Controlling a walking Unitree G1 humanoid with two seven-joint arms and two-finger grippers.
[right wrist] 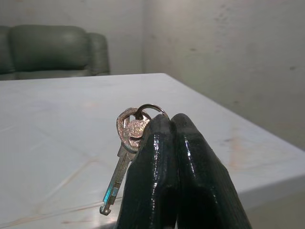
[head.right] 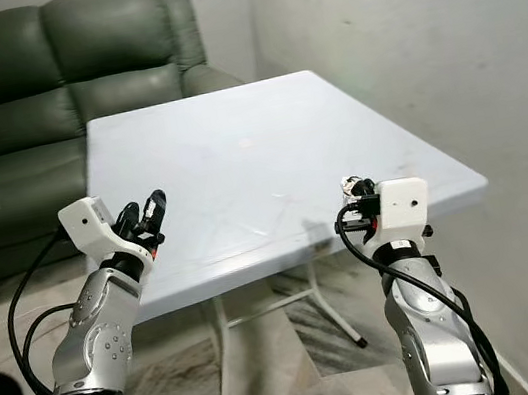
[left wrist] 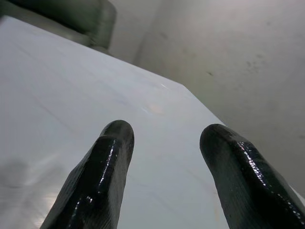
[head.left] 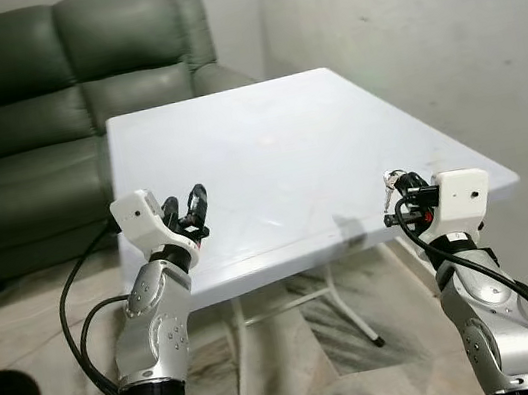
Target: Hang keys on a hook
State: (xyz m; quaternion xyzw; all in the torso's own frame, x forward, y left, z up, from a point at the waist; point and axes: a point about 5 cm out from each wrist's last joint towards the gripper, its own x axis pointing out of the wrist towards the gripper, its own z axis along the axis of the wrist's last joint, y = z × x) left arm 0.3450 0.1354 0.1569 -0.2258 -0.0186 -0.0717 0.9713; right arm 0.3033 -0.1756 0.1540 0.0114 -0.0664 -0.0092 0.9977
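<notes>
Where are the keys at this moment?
The keys hang by their ring from the shut right gripper, held above the white table near its front right edge; the open left gripper is across at the front left.

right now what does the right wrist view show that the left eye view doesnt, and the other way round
Right wrist view alone: the detail of the grip. The right hand's fingers are pressed together on the key ring, and the keys hang down beside them, above the tabletop.

Left eye view alone: the left hand, open and holding nothing over the table's near left edge, the table's folding legs and the tiled floor.

Both: the white table, the dark green sofa, the grey wall, and the right hand with the keys.
</notes>
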